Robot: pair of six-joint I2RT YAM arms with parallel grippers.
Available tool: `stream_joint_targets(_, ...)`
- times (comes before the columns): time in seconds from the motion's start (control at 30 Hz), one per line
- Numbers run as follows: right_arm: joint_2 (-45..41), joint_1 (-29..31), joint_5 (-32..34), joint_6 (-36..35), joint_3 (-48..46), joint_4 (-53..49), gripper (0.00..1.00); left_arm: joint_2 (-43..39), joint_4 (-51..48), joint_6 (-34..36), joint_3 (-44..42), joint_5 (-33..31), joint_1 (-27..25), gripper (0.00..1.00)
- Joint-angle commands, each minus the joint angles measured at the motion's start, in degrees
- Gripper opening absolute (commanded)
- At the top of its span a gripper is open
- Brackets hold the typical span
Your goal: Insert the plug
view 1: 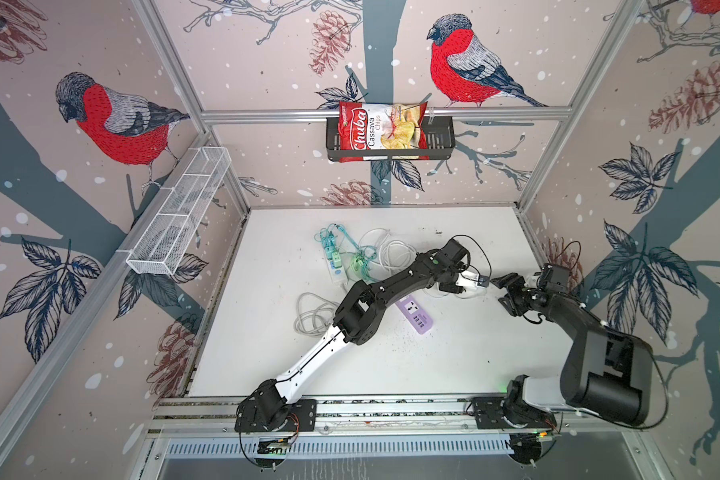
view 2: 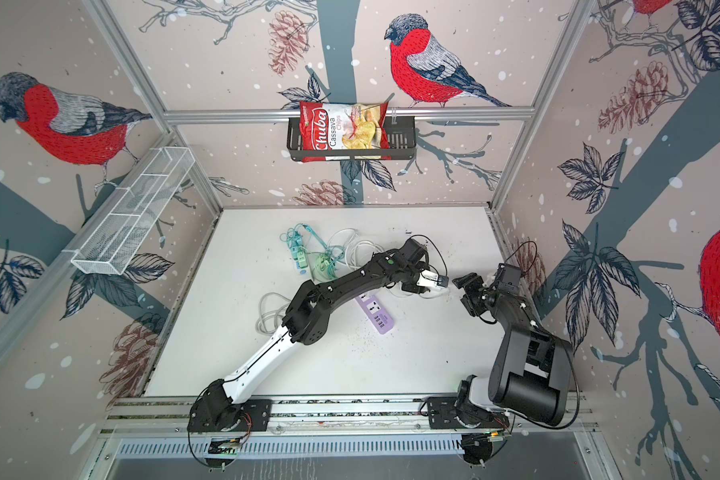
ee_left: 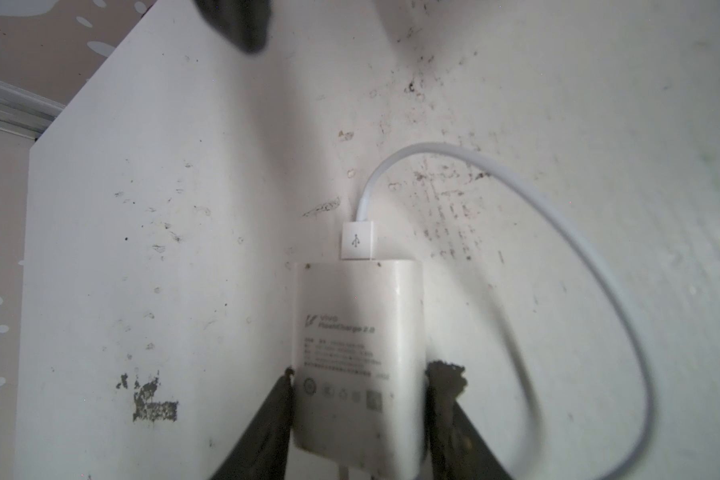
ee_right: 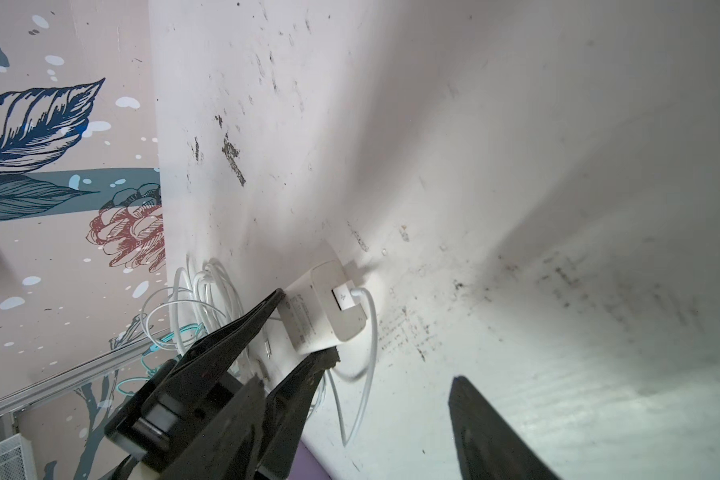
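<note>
We see a white, scuffed tabletop inside walls papered with birds. The left arm reaches from the near edge across the middle toward the right. The right arm stands at the near right and bends back toward the centre.

A white mesh basket hangs on the left wall. A black basket hangs on the far rail and holds a red chip bag.

On the tabletop, a purple strip lies near the middle, its far end hidden under the left arm. A white strip lies farther back and to the left with green plugs in it, among teal and white cords. A grey-white coil lies left of the left arm.

The plug, a white charger block, is right of centre, well to the right of the purple strip's far end and apart from it. The left fingers press against its two sides and hold it. We cannot tell whether it touches the tabletop. A white cable loops out from a USB connector seated in the plug's end.

The right fingers stand wide apart with nothing between them, just to the right of the plug and facing it in both top views.
</note>
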Motion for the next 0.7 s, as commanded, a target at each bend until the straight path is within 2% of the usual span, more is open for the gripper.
stream_joint_targets(0.0,-0.58,-0.05,1.55,-1.08,0.38,-1.03,0.71,0.99,-24.56,-1.62,-3.73,-1.63,-0.54,0.36)
stream_joint_targets(0.17,-2.13,-0.04,1.61,-2.35,0.29,-2.28,0.71,-0.7,-23.37,-1.62,-4.43,-1.83,-0.65,0.22)
stream_joint_targets(0.27,-2.99,-0.06,-2.28,-3.53,-0.58,-1.19,0.71,-3.4,-20.2,-3.89,-5.83,-0.21,-0.33,0.2)
stream_joint_targets(0.43,-3.67,0.02,-6.39,-4.8,-1.62,-1.46,0.7,-10.75,-6.52,-8.65,-15.28,2.27,0.2,0.15)
stream_joint_targets(0.57,-6.69,1.11,-7.19,-4.47,-3.48,-0.88,0.6,-17.58,5.32,-13.38,-24.13,5.11,0.75,0.15)
stream_joint_targets(0.67,-8.71,2.5,-10.64,-3.14,-4.34,0.52,0.58,-22.09,15.25,-16.8,-31.17,4.84,0.76,0.14)
